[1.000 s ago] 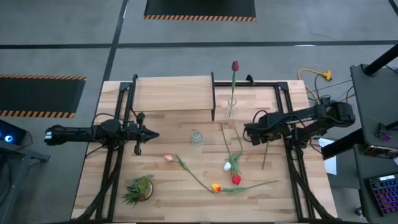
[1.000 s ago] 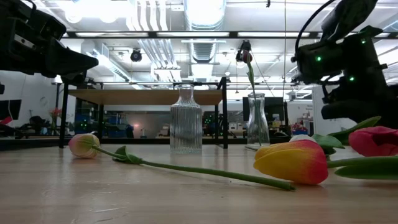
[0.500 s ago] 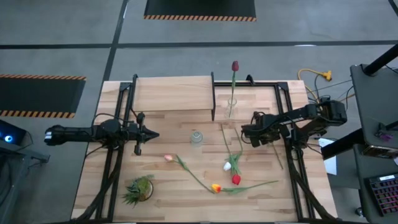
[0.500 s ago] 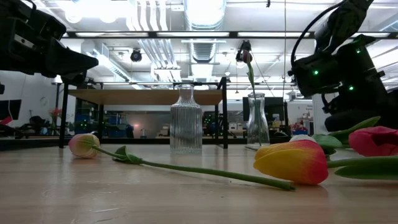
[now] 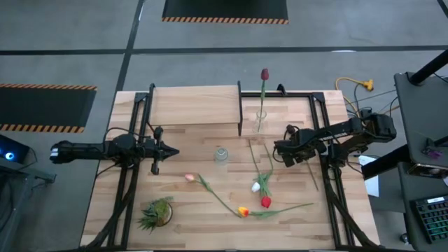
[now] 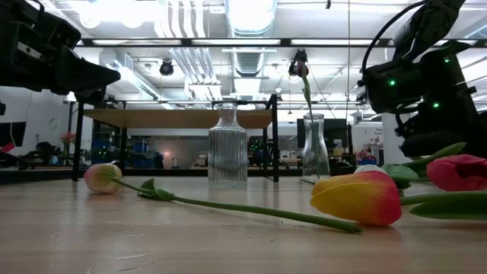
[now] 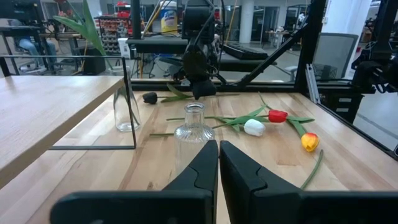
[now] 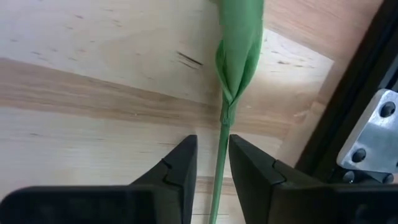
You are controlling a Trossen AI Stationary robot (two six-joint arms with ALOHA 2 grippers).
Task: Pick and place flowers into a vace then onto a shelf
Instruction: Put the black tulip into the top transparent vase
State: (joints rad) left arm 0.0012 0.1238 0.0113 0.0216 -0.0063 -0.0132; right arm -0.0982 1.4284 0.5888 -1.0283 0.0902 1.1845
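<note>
My right gripper (image 5: 283,152) is over the table's right middle, pointing down, closing on a green tulip stem (image 8: 219,168). That tulip's dark head (image 7: 149,98) shows in the left wrist view. A dark red tulip (image 5: 264,73) stands in a clear vase (image 5: 260,117) beside the pale shelf (image 5: 192,105). Pink (image 5: 189,178), white (image 5: 255,187), red (image 5: 266,201) and orange-yellow (image 5: 243,211) tulips lie on the table. A ribbed glass vase (image 5: 221,155) stands empty at the centre. My left gripper (image 5: 173,150) waits shut, to the left of it. My right gripper has the tulip's stem (image 8: 221,132) between its two fingers, just below a folded leaf (image 8: 239,43). The fingers come from above, pointing down, and lie across the stem. The stem's free end (image 5: 313,180) runs out toward the table's near right. The dark head lies low by the tabletop.
A spiky green tuft plant (image 5: 155,213) sits near the table's near left corner. Black frame rails (image 5: 329,175) run along both sides of the table. The shelf's thin black leg (image 5: 240,115) stands close to the clear vase. Bare planks lie between the ribbed vase and the shelf.
My right gripper dipped toward the table, shifting slightly left, then rose a little and came back right. The stem's free end swung from pointing toward the near left to pointing toward the near right.
</note>
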